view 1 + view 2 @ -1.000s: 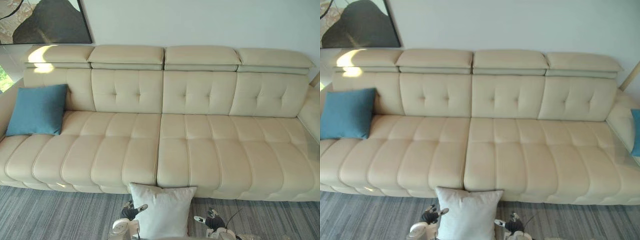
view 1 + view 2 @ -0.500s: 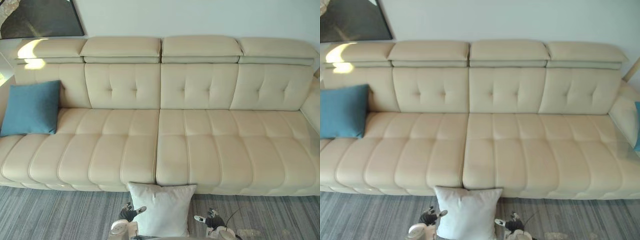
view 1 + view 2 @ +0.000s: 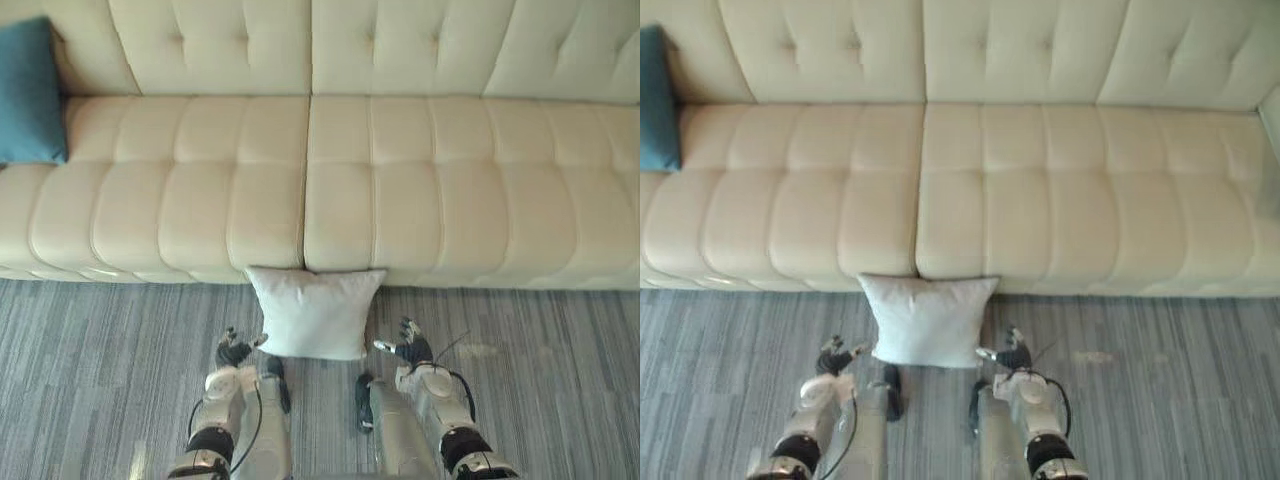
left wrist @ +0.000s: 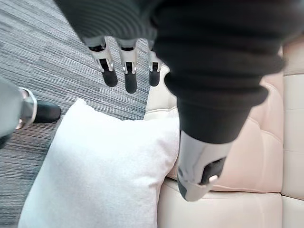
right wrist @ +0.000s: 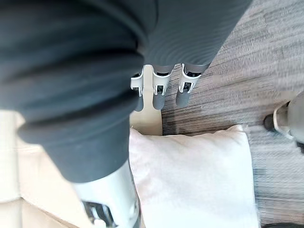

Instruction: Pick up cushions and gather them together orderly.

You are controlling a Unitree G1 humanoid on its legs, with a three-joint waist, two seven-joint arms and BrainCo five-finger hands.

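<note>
You'll find one cushion (image 3: pixel 315 312) on the carpet (image 3: pixel 560 350) against the sofa's (image 3: pixel 440 180) front edge at its middle seam, between the left hand (image 3: pixel 234 350) and right hand (image 3: pixel 410 347). The other cushion (image 3: pixel 28 90) sits at the seat's left end.

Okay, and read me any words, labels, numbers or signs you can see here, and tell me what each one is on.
None: no text, label, number or sign can be read on the white cushion, the teal cushion, the cream sofa or the grey carpet.
</note>
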